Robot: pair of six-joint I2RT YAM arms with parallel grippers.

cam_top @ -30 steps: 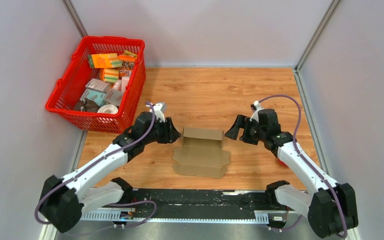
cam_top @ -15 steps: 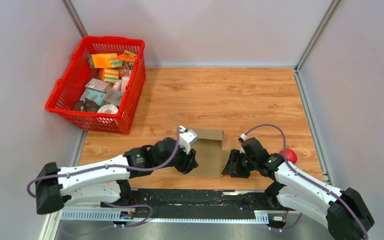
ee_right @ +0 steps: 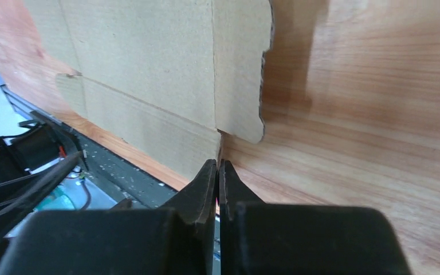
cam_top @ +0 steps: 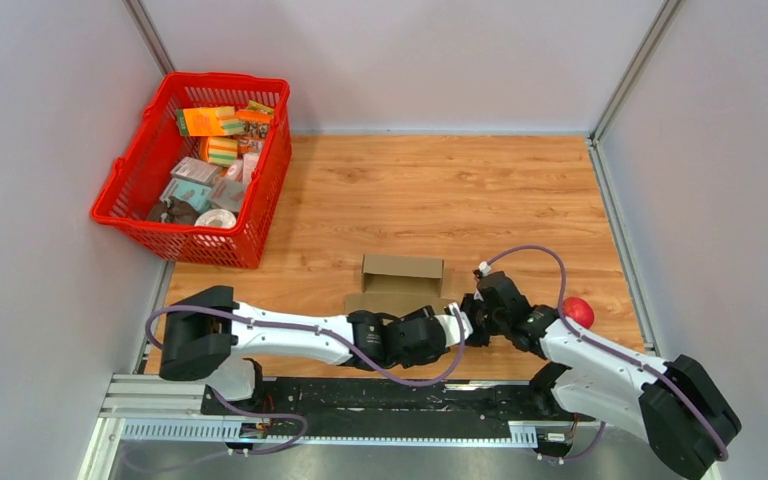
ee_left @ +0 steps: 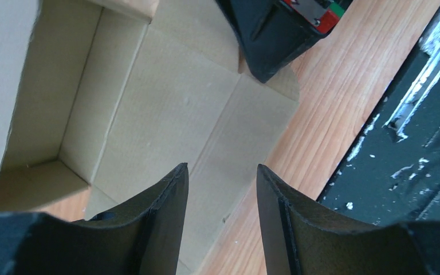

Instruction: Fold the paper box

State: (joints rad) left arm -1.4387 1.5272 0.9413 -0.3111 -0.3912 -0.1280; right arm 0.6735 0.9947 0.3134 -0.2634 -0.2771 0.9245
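left jaws spread over paper box (ee_left: pixel 177 103), arm (cam_top: pixel 290 333) outstretched | right jaws pressed together

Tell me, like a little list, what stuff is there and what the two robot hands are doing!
paper box: brown cardboard, far wall up, near part lying flat
left gripper: open, above the box's flat part
right gripper: shut, tips at the box's edge
basket: red, far left, filled with small packs
ball: red, right of the box
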